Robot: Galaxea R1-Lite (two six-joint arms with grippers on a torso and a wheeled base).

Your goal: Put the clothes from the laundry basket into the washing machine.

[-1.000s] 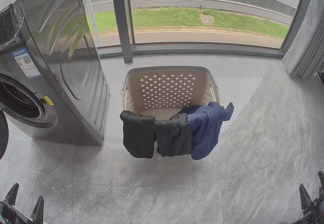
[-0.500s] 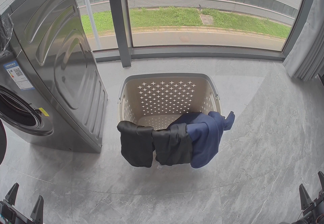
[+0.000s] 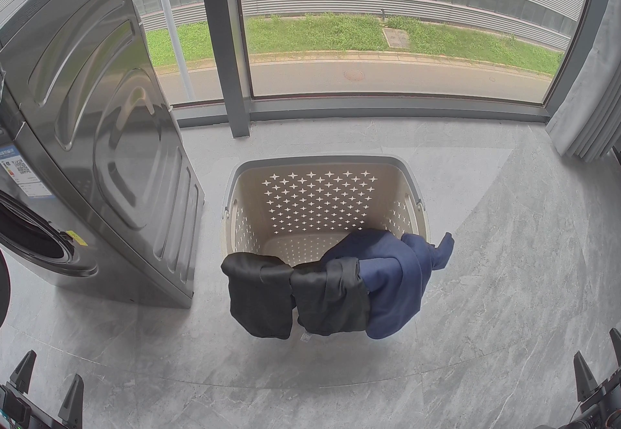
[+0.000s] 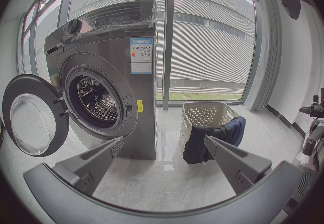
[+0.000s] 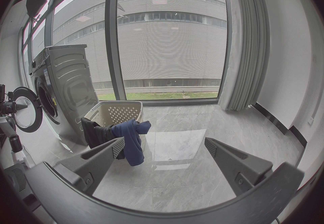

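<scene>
On the grey floor (image 3: 504, 294), the clothes (image 3: 330, 294) hang along the near rim of the laundry basket (image 3: 323, 160), straight ahead between our arms. We find the jaws of the left gripper (image 4: 162, 141) and right gripper (image 5: 163, 142) apart, empty.

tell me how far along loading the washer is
Done: the grey front-loading washing machine has its round door open, and its steel drum looks empty. In hand: nothing; the left gripper and right gripper are open and empty. Left: the black clothes and dark blue garment draped over the near rim of the beige perforated plastic laundry basket.
</scene>
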